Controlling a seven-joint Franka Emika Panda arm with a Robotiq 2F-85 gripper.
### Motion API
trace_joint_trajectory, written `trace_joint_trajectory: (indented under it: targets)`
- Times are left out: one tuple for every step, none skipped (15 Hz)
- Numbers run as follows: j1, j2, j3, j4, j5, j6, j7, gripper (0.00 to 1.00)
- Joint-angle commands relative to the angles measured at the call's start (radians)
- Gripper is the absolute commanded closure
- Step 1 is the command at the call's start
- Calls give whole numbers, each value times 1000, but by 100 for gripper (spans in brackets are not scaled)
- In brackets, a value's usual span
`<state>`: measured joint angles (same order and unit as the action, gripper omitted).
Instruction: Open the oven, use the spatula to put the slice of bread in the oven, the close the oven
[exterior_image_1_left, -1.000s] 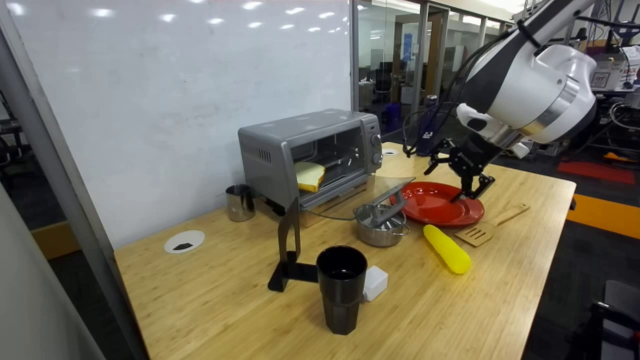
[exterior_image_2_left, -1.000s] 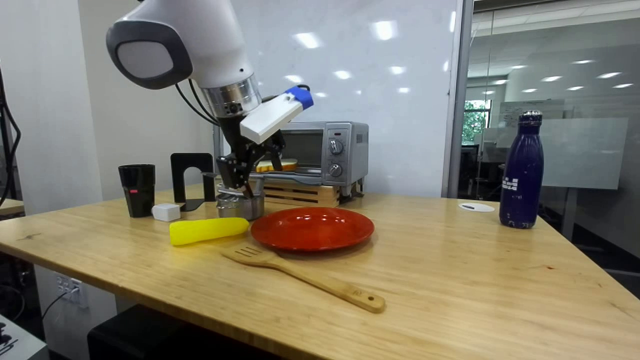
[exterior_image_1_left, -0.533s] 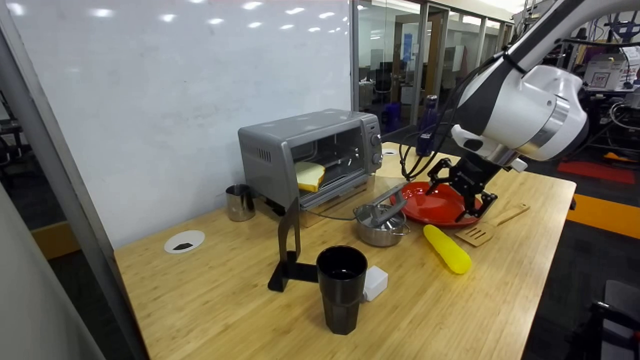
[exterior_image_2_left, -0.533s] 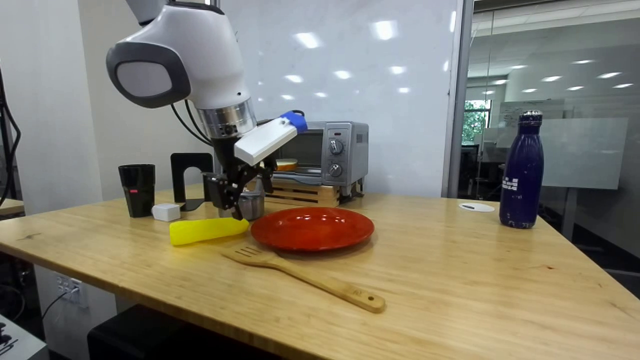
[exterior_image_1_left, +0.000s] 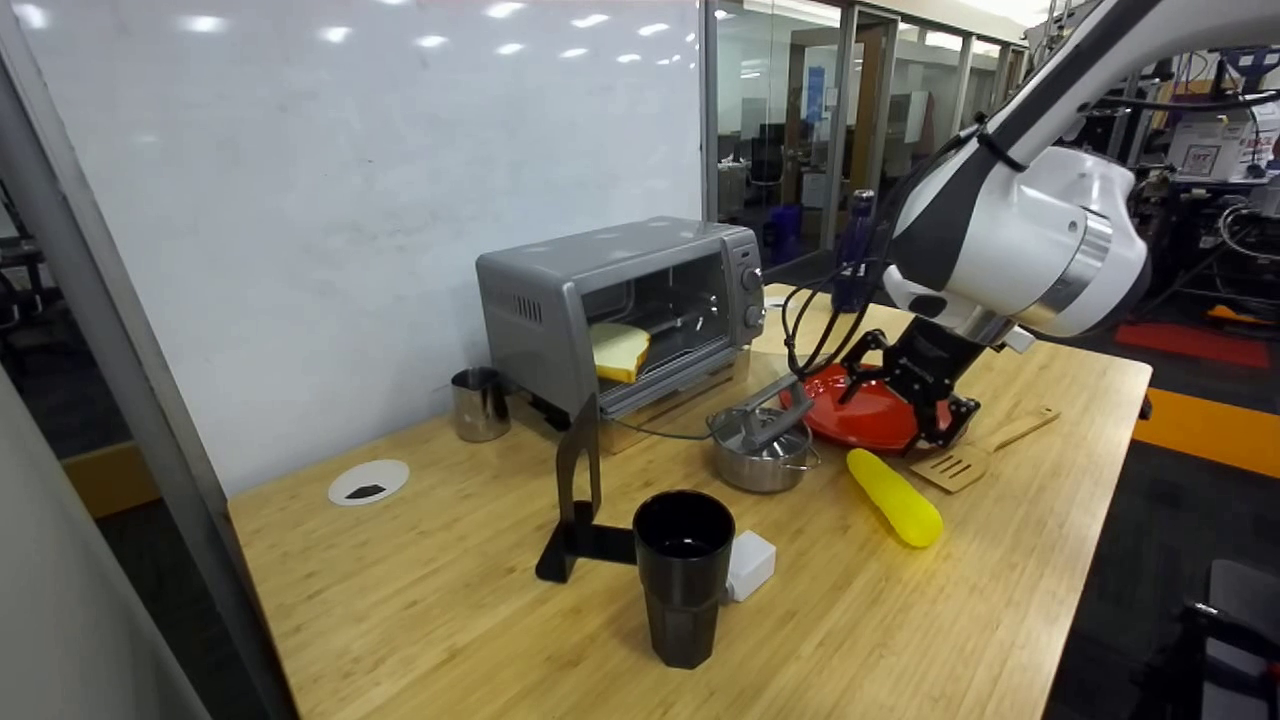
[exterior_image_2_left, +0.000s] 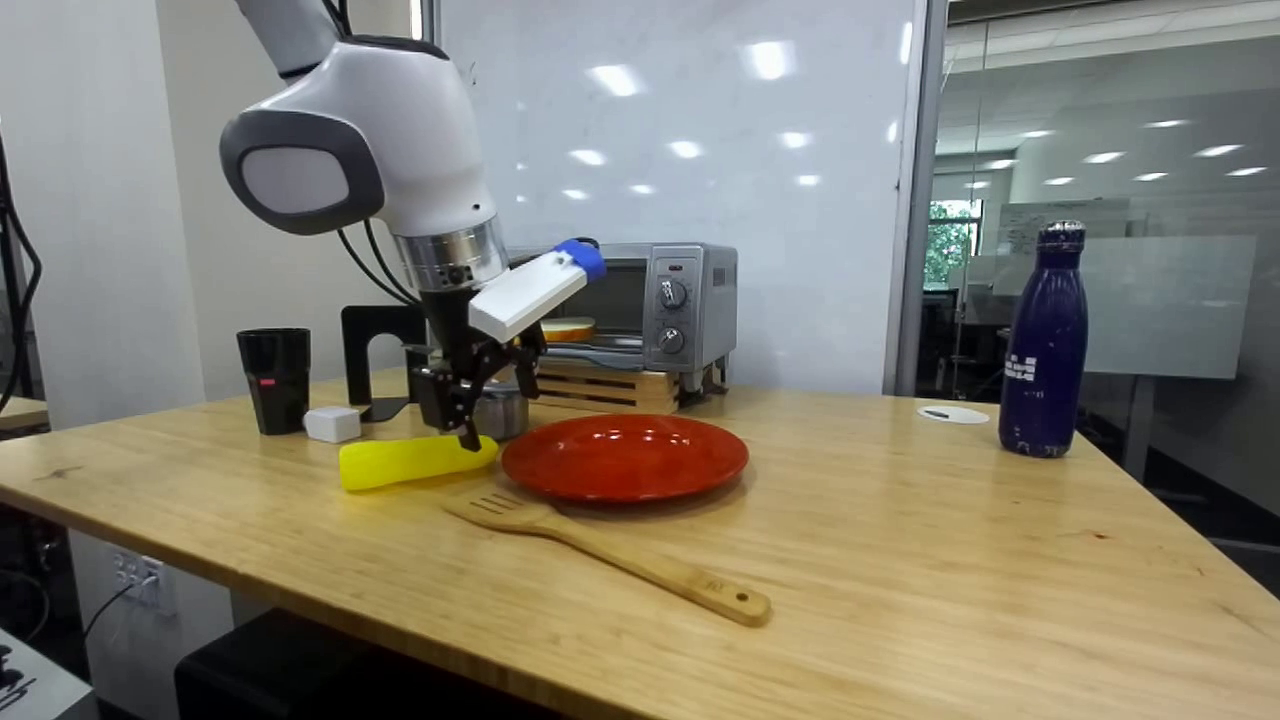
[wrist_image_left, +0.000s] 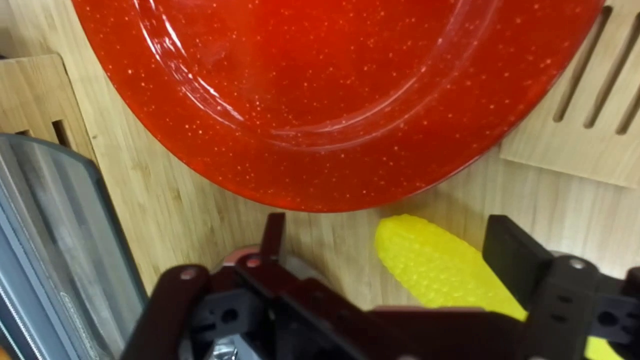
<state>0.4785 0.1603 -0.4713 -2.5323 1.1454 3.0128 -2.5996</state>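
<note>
Wrist view: pincer (wrist_image_left: 384, 225) released, jaws wide; yellow object (wrist_image_left: 445, 267) showing between, contact unclear

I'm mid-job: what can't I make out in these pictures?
Spatula, wrist view: handle cut off by the frame's edge.
Slice of bread, in an exterior view: left end behind the claw.
Pot, same view: left side behind the claw.
Oven, same view: dial markings too small to read.

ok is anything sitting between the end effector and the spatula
Nothing visible stands directly between them, but in the wrist view the yellow object shows between the fingers of the open end effector, and the red plate hides one edge of the spatula: both might crowd a low approach.
</note>
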Motion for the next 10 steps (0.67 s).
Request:
trace_joint_trajectory:
  targets:
    - [-48, 49, 41, 57, -6, 8, 0, 0]
    - [-59, 63, 46, 71, -2, 4, 0, 0]
    - [-71, 71, 55, 85, 0, 4, 0, 0]
    - [-85, 83, 64, 101, 1, 4, 0, 0]
    - [-99, 95, 75, 115, 2, 5, 0, 0]
    - [-115, 108, 87, 132, 1, 6, 0, 0]
    - [-132, 119, 102, 147, -1, 10, 0, 0]
    - [-150, 131, 117, 161, -1, 10, 0, 0]
    - [-169, 142, 134, 176, -2, 12, 0, 0]
    - [-187, 151, 155, 185, -4, 14, 0, 0]
